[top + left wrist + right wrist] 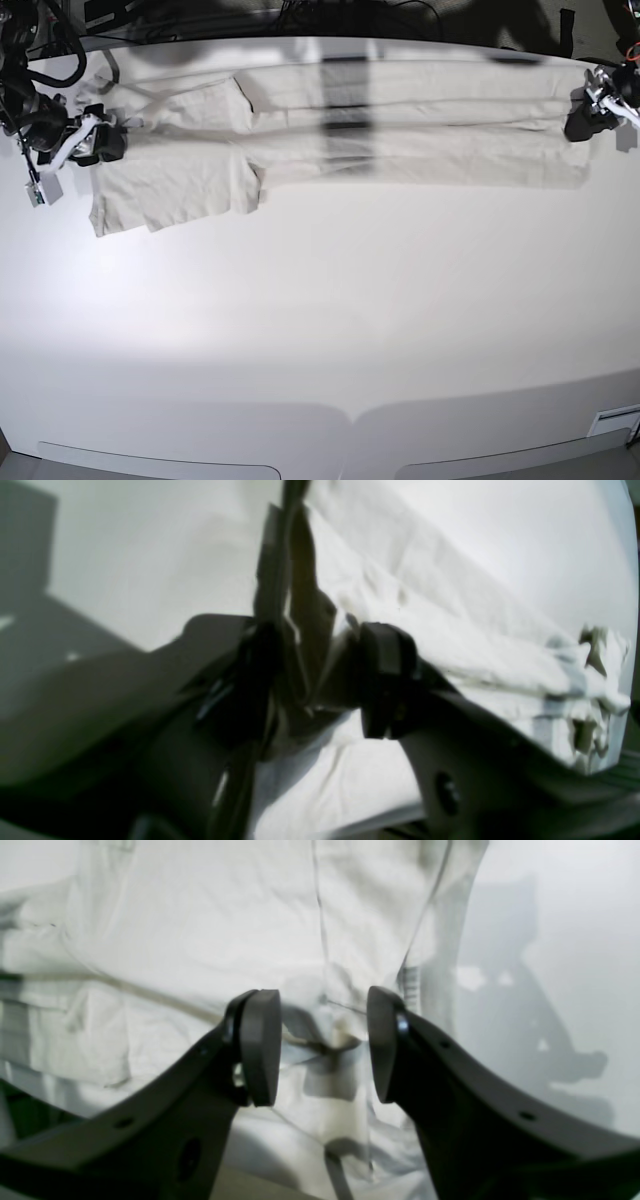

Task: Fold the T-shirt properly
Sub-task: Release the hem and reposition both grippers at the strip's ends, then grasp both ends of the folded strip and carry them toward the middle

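The pale beige T-shirt [400, 130] lies stretched out along the far edge of the white table [320, 320], with one sleeve folded down at the left. My left gripper [585, 115] is at the shirt's right end. In the left wrist view it [320, 680] is closing on a raised fold of the shirt [450, 605]. My right gripper [105, 140] is at the shirt's left end. In the right wrist view it [320, 1045] is open, its pads [260, 1045] apart just above the creased cloth [200, 940], holding nothing.
Dark cables and gear [200, 15] run behind the table's far edge. A dark shadow band [345, 100] crosses the shirt's middle. A small label [615, 420] sits at the front right corner. The table's near half is bare white surface.
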Controlling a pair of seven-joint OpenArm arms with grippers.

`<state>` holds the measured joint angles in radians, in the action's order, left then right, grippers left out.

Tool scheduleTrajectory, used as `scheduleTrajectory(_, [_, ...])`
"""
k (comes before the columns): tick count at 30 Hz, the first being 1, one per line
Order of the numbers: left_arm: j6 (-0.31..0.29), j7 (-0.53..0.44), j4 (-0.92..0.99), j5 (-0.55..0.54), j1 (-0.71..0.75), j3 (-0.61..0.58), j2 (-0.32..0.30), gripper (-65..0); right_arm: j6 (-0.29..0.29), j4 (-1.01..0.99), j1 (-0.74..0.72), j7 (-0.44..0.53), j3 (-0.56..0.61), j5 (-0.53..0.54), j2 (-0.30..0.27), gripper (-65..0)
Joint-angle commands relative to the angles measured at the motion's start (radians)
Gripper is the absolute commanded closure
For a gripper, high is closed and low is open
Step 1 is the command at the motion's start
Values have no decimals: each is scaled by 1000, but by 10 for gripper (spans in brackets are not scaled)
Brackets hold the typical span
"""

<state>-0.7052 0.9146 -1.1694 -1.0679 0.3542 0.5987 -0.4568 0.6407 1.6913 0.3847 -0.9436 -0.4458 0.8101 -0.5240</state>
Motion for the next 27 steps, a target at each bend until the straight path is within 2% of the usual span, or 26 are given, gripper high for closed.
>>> scheduleTrajectory(1, [7, 36, -5, 15, 6, 3, -6, -215, 8, 15, -11, 23, -11, 13, -18, -283])
scheduleTrajectory(3, [7, 34, -5, 13, 6, 3, 0, -127, 8, 15, -22, 23, -11, 17, -16, -283])
scheduleTrajectory(5, [7, 19, -5, 8, 6, 3, -1, 0, 8, 15, -29, 23, -11, 53, -16, -283])
scheduleTrajectory(9, [7, -74, -5, 25, 6, 3, -13, 0, 13, 15, -38, 23, -11, 168, -16, -283])
scheduleTrajectory(14, [7, -167, -5, 86, 5, 3, -62, 0, 57, 15, -38, 62, -6, 253, -10, -282])
scheduleTrajectory(19, [7, -191, -6, 110, -8, 3, -113, 0, 57, 16, -39, 183, 77, 181, 50, -282])
scheduleTrajectory(24, [7, -191, -6, 120, -42, 3, -142, 0, 57, 18, -43, 336, 267, 33, 115, -282])
scheduleTrajectory(27, [7, -198, -6, 188, -64, 3, -166, 0, 57, 20, -66, 359, 380, -25, 153, -282])
